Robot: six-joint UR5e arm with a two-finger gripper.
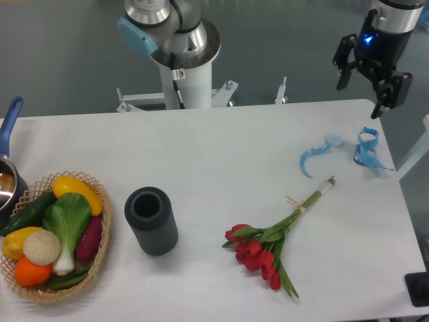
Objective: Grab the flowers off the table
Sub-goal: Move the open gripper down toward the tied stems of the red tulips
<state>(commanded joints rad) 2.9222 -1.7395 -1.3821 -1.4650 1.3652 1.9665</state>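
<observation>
The flowers (268,245), a small bunch of red tulips with green leaves, lie flat on the white table (214,154) at the front right. Their thin green stems run up and right to a pale string tie and end near the blue ribbons. My gripper (362,88) hangs high above the table's far right corner, well away from the flowers. Its two dark fingers are spread apart and hold nothing.
Two curly blue ribbons (318,153) (366,149) lie at the right, just beyond the stem ends. A dark grey cylinder (151,220) stands left of the flowers. A wicker basket (100,251) of vegetables sits at the front left, with a blue-handled pot (8,168) behind it.
</observation>
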